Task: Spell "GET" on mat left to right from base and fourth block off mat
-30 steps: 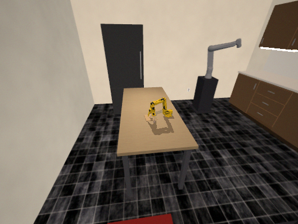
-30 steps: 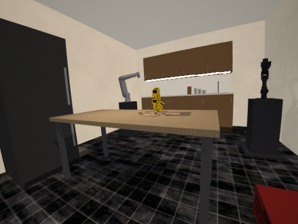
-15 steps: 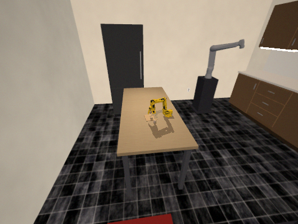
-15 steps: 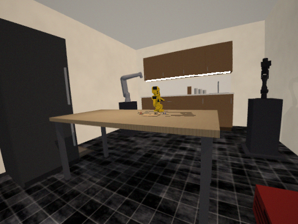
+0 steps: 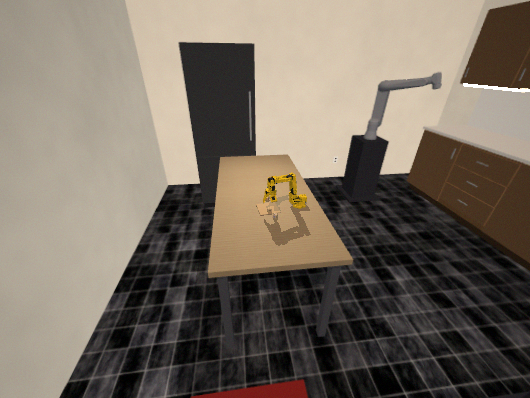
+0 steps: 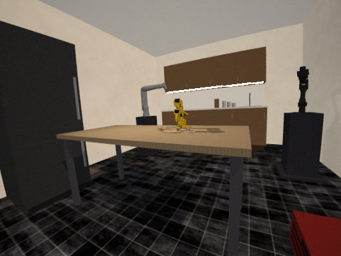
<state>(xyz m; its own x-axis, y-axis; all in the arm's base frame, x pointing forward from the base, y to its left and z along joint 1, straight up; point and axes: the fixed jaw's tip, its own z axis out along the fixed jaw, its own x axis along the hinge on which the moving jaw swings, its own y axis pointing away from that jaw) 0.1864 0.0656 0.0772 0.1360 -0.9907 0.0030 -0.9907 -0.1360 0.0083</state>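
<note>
The small yellow arm (image 5: 284,187) stands on the wooden table (image 5: 275,215), bent over with its gripper (image 5: 270,201) pointing down just above the pale mat (image 5: 266,208). The gripper looks partly open, and I make out nothing between the fingers. The letter blocks (image 5: 273,212) are tiny pale specks on and beside the mat, and their letters cannot be read. In the exterior view the arm (image 6: 179,116) rises over the mat (image 6: 170,130), with small blocks to its left (image 6: 159,128) and right (image 6: 188,129).
A black fridge (image 5: 219,115) stands behind the table's far end. A grey robot arm on a dark pedestal (image 5: 366,165) stands to the right, with brown kitchen cabinets (image 5: 475,185) beyond. A red box (image 6: 316,233) sits on the floor.
</note>
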